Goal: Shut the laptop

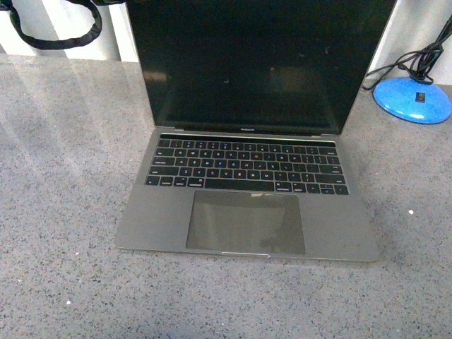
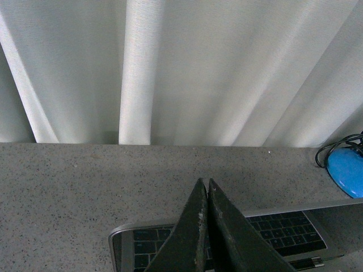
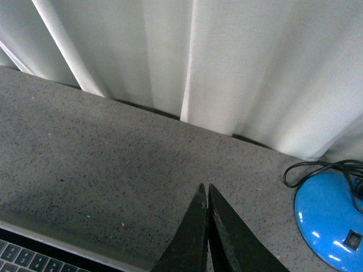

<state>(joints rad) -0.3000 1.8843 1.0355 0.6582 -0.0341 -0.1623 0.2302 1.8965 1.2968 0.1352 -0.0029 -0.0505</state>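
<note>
The laptop (image 1: 247,212) lies open on the grey speckled table (image 1: 63,212), its black screen (image 1: 254,63) standing upright and filling the top of the front view. Neither gripper shows in the front view. In the left wrist view my left gripper (image 2: 205,182) is shut with nothing in it, its tips over the laptop's (image 2: 283,226) grey rim and rows of black keys. In the right wrist view my right gripper (image 3: 205,187) is shut and empty above bare table, with a corner of the laptop (image 3: 22,249) off to one side.
A blue round lamp base (image 1: 413,99) with a black cable (image 1: 417,60) sits right of the screen, and also shows as the lamp base (image 2: 347,173) and the lamp base (image 3: 329,218). A black strap (image 1: 56,35) hangs at the back left. White curtain (image 2: 181,68) folds close off the back.
</note>
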